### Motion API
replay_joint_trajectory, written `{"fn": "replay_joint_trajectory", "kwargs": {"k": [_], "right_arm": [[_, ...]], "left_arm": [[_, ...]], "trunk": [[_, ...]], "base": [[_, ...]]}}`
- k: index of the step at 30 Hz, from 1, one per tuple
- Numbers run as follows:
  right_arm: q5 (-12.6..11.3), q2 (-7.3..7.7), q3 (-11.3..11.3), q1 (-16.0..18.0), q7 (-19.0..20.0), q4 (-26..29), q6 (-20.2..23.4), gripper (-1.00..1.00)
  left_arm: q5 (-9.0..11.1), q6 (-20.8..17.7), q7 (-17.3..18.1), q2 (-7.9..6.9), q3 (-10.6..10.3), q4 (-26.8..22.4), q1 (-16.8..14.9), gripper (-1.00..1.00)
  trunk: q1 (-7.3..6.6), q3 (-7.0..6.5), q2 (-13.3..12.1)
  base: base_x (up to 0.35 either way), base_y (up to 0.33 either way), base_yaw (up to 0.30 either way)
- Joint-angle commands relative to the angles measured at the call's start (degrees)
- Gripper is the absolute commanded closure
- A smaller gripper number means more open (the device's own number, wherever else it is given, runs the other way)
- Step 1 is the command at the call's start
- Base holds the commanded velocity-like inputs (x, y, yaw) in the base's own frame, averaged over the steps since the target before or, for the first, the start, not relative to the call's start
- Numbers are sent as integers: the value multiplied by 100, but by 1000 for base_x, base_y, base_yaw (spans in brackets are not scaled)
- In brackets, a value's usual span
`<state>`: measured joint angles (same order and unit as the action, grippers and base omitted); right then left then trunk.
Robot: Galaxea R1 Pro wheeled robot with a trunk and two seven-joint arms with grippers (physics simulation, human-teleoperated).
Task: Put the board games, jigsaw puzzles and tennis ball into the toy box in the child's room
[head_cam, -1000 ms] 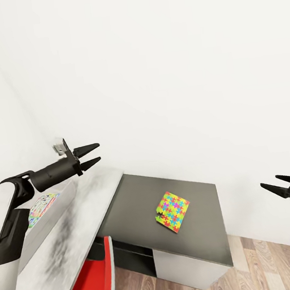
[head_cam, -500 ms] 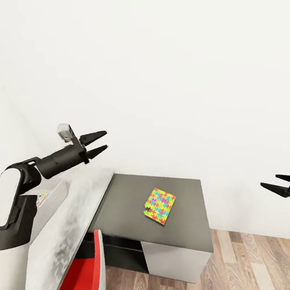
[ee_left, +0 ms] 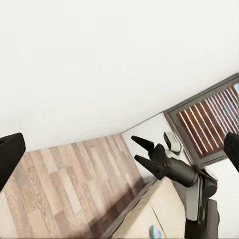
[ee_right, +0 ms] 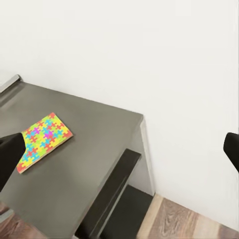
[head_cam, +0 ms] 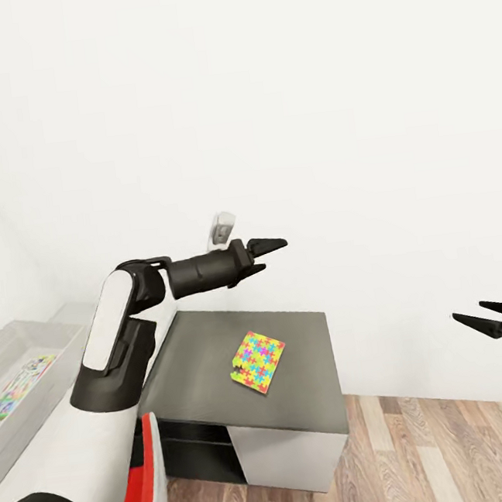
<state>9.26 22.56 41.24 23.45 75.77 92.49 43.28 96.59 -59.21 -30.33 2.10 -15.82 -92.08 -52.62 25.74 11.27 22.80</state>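
One jigsaw puzzle (head_cam: 257,360) (ee_right: 44,139), a thin multicoloured sheet, lies flat on the dark grey top (head_cam: 200,350) (ee_right: 99,159) of the table's corner section. High above that top, to the puzzle's far side, my left gripper (head_cam: 270,251) hangs open and holds nothing. Off to the right, my right gripper (head_cam: 470,316) (ee_left: 140,152) is open and empty over the wood floor, level with the desk. The toy box (head_cam: 27,336), a light grey bin, stands on the white desk at the far left, with a flat multicoloured item (head_cam: 15,385) inside.
A red chair (head_cam: 150,488) is tucked under the white desk by my left arm. White walls close off the back. Wood-plank floor (head_cam: 430,457) stretches to the right of the desk. The left wrist view takes in a window with brown blinds (ee_left: 209,124).
The head camera has swung, shifting the desk leftward in view. My left arm has reached out rightward, from over the white desk to above the dark grey top. The right gripper has held still.
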Motion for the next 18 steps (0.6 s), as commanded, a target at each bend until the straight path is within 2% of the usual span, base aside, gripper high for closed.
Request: {"fn": "replay_joint_trajectory", "kwargs": {"k": [1, 3, 7, 8, 12, 15, 16, 18], "right_arm": [[56, 0, 7, 13, 56, 5, 49, -100], [57, 1, 7, 16, 54, 5, 56, -100], [57, -3, 4, 18, 53, 5, 70, -100], [59, -1, 2, 16, 50, 5, 98, -100], [89, 10, 7, -17, 24, 4, 121, -100], [163, 55, 12, -37, -54, 0, 120, -100], [263, 131, 27, -52, -190, -2, 124, -100], [334, 295, 146, -77, -252, -3, 132, -100]], "left_arm": [[53, -9, -131, 66, -21, -4, -9, -100], [57, -6, -321, 249, -84, -3, -13, -100], [50, -1, -545, 404, -219, 1, 0, -100], [29, 27, -615, 446, -331, 3, 26, -100], [-11, 308, -720, 467, -625, 3, 165, -100], [-30, 474, -851, 455, -732, -1, 363, -100], [-39, 550, -1013, 453, -777, -2, 488, -100], [-42, 598, -1107, 483, -834, -3, 557, -100]], "trunk": [[4, 4, 12], [4, -11, 12], [4, -41, 12], [4, -49, 12], [4, -79, 12], [4, -102, 12], [4, -109, 12], [4, -124, 12]], "base": [[0, 0, -223], [0, 0, -223], [0, 0, -224], [0, 0, -224], [0, 0, -224], [0, 0, -224], [0, 0, -223], [0, 0, -221]]}}
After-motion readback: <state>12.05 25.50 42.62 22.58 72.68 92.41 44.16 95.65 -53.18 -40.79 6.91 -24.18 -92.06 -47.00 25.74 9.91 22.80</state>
